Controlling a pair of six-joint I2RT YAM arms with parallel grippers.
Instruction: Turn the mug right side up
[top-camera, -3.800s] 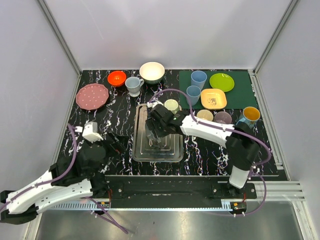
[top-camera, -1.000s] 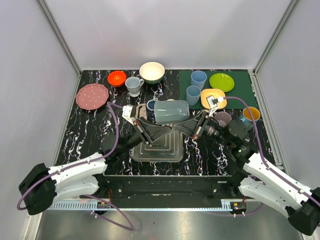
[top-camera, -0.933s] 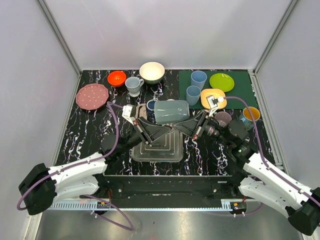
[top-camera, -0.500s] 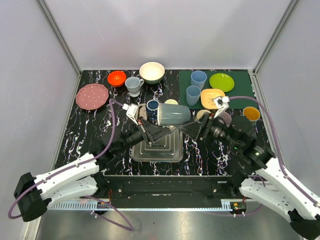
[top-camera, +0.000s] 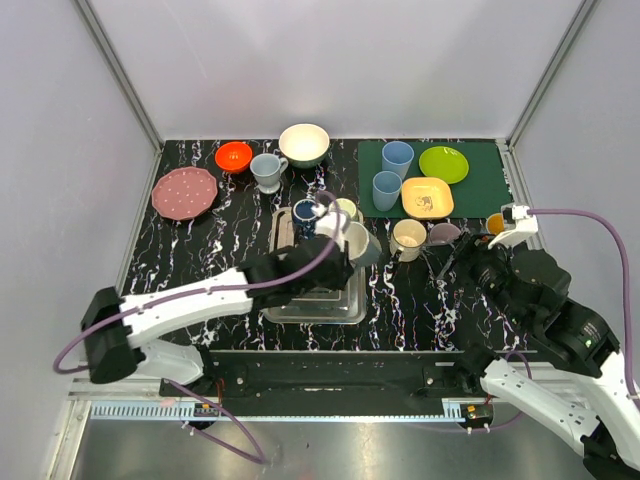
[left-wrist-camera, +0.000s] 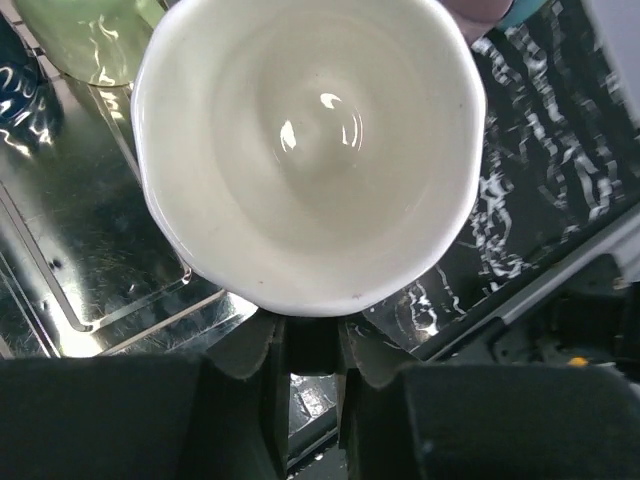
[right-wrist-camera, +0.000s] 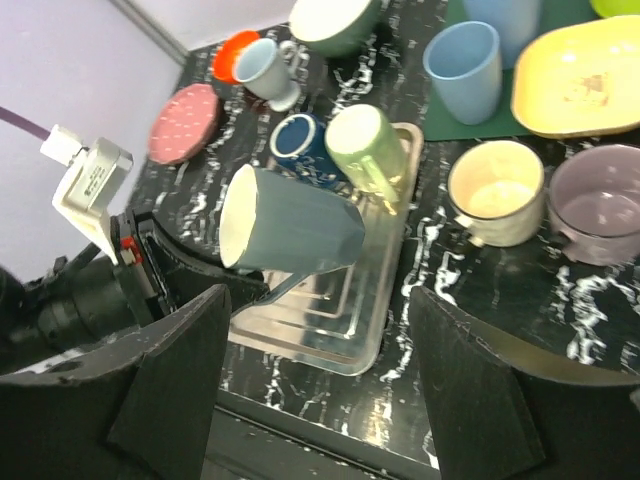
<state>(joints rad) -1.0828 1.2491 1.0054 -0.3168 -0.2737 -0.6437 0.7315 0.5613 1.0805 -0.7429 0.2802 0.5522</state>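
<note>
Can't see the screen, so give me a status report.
Left hand shut on mug. Right hand open, clear. Mug on its side above tray. Green cup, blue mug at tray's far end.

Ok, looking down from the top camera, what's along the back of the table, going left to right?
Pink plate, orange bowl, pale blue mug, big white bowl, blue cup, green plate.

Left arm (top-camera: 190, 300) extended low toward table centre. Left gripper (left-wrist-camera: 305, 345) clamped tight on the mug (left-wrist-camera: 310, 150). Right arm (top-camera: 545, 300) folded at the right side. Right gripper (right-wrist-camera: 318, 300) fingers spread wide — nothing between them.
</note>
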